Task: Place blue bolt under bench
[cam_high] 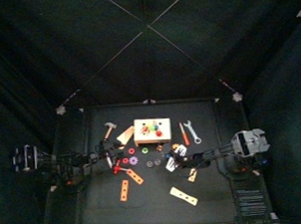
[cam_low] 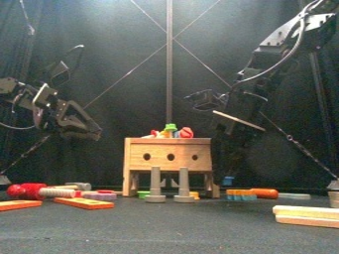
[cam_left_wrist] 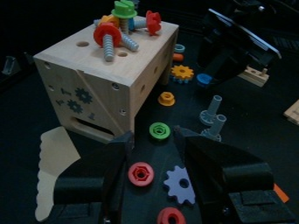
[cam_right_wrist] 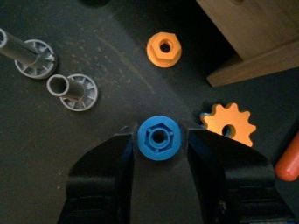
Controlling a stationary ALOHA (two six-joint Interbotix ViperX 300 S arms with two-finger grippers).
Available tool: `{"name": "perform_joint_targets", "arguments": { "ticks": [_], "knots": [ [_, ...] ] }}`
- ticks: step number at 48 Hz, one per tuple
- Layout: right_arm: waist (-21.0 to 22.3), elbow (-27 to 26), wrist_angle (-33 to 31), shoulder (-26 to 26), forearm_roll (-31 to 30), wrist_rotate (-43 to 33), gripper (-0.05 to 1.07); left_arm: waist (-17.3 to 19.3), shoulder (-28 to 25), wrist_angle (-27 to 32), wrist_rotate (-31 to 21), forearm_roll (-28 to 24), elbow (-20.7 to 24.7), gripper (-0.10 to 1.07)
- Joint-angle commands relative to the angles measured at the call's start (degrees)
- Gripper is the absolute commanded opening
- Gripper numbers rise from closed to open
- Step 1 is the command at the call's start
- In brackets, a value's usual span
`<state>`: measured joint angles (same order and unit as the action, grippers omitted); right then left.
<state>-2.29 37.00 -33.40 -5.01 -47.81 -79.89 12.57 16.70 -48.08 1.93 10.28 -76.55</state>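
The wooden bench (cam_high: 151,131) stands mid-table; it also shows in the front view (cam_low: 169,157), the left wrist view (cam_left_wrist: 100,79) and, as a leg and edge, the right wrist view (cam_right_wrist: 251,35). My right gripper (cam_right_wrist: 160,140) is shut on the blue bolt (cam_right_wrist: 158,137), seen end on, held above the table in front of the bench. In the top view the right gripper (cam_high: 182,161) is just right of centre. My left gripper (cam_left_wrist: 158,157) is open and empty, low over loose parts beside the bench's left end; it also shows in the front view (cam_low: 79,124).
Below the right gripper lie two grey bolts (cam_right_wrist: 30,54), an orange nut (cam_right_wrist: 163,46) and an orange gear (cam_right_wrist: 232,122). A red nut (cam_left_wrist: 140,172), a purple gear (cam_left_wrist: 177,184) and a green nut (cam_left_wrist: 158,131) lie by the left gripper. Coloured bolts (cam_left_wrist: 122,22) stick up from the bench top. A hammer (cam_low: 34,190) lies back left.
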Motion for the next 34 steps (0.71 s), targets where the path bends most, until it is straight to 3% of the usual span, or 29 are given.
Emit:
{"name": "perform_joint_targets", "arguments": {
  "ticks": [1, 10, 34],
  "knots": [
    [1.14, -1.41, 0.00, 1.85, -1.14, 0.09, 0.66, 0.18, 0.18, -0.18, 0.18, 0.09, 0.62, 0.81],
    [2.81, -1.49, -0.35, 1.23, -4.83, -0.35, 0.66, 0.18, 0.18, -0.18, 0.09, 0.18, 0.53, 0.81],
    [5.98, -2.64, 0.70, -2.90, -7.03, -0.18, 0.70, 0.26, 0.18, 1.49, 0.09, 0.09, 0.35, 0.81]
  ]
}}
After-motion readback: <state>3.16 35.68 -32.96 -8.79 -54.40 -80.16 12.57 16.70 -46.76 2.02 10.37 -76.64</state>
